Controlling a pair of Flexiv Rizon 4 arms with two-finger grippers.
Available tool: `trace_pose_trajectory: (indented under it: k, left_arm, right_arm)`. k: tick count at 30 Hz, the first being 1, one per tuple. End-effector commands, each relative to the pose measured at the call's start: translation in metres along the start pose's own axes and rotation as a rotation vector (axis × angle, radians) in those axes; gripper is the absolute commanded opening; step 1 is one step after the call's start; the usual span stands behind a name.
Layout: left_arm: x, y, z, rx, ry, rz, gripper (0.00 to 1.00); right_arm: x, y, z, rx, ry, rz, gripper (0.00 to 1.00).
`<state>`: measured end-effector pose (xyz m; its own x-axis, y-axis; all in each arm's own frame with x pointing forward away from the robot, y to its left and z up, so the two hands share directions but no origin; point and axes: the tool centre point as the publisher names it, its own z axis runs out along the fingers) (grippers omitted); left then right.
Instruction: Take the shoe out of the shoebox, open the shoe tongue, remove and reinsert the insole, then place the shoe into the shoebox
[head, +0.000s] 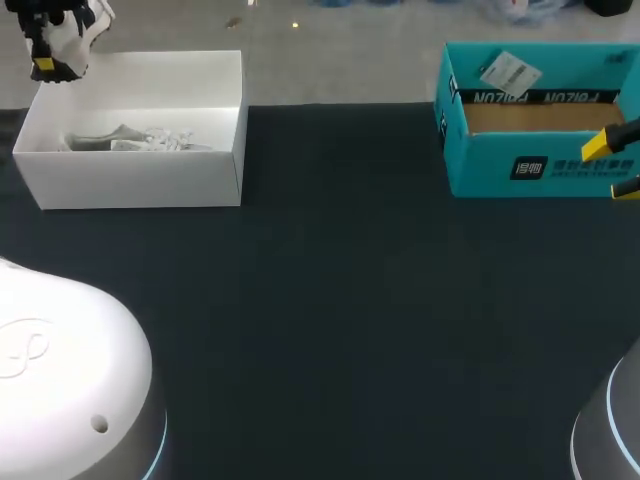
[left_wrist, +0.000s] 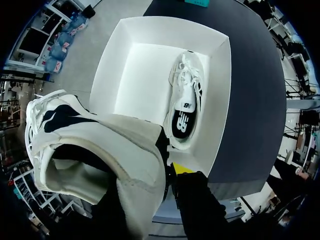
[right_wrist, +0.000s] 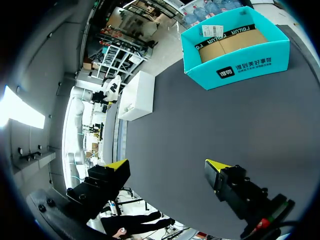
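Observation:
A white shoebox (head: 225, 150) stands at the table's far left, and one white shoe (head: 130, 140) lies inside it along the near wall. Above the box's far left corner, my left gripper (head: 45, 65) is shut on a second white shoe (head: 88, 22). In the left wrist view this held shoe (left_wrist: 100, 155), white with dark patches, fills the space by the gripper (left_wrist: 160, 172); only one yellow fingertip (left_wrist: 181, 168) shows. Below it, the boxed shoe (left_wrist: 186, 100) lies against the box wall (left_wrist: 222, 100). My right gripper (head: 612, 167) hangs open and holds nothing, just before the teal box.
An open teal cardboard box (head: 540, 165) with a label tag inside stands at the far right; the right wrist view has it (right_wrist: 240, 65) ahead of the open gripper (right_wrist: 167, 167). My arms' rounded bases (head: 60, 380) fill the near corners. Dark tabletop (head: 340, 300) lies between.

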<state>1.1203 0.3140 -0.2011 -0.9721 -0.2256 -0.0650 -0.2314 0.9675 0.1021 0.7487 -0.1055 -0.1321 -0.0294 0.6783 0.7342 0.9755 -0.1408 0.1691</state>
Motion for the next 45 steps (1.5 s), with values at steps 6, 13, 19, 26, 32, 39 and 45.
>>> trace_pose_trajectory:
  k: [6, 13, 19, 26, 32, 39, 45]
  left_arm:
    - [-0.012, 0.0, -0.002, -0.002, 0.049, 0.001, 0.0]
    - [-0.004, 0.006, 0.002, 0.076, 0.032, 0.779, 0.0]
    - [-0.012, 0.018, -0.011, 0.074, 0.069, 1.254, 0.0]
    - [-0.012, 0.018, -0.011, 0.074, 0.069, 1.254, 0.0]
    - [-0.012, 0.018, -0.011, 0.074, 0.069, 1.254, 0.0]
    - [-0.027, 0.026, -0.004, 0.01, -0.15, 1.548, 0.0]
    - [-0.028, 0.026, -0.004, -0.043, -0.145, 1.658, 0.0]
  right_arm:
    - [0.0, 0.0, 0.001, 0.001, -0.003, 0.002, 1.0]
    - [0.0, 0.0, 0.001, 0.001, -0.003, 0.002, 1.0]
    - [0.0, 0.0, 0.001, 0.001, -0.003, 0.002, 1.0]
    - [0.0, 0.0, 0.001, 0.001, -0.003, 0.002, 1.0]
    - [0.0, 0.0, 0.001, 0.001, -0.003, 0.002, 1.0]
    - [0.0, 0.0, 0.001, 0.001, -0.003, 0.002, 1.0]
    - [0.0, 0.0, 0.001, 0.001, -0.003, 0.002, 1.0]
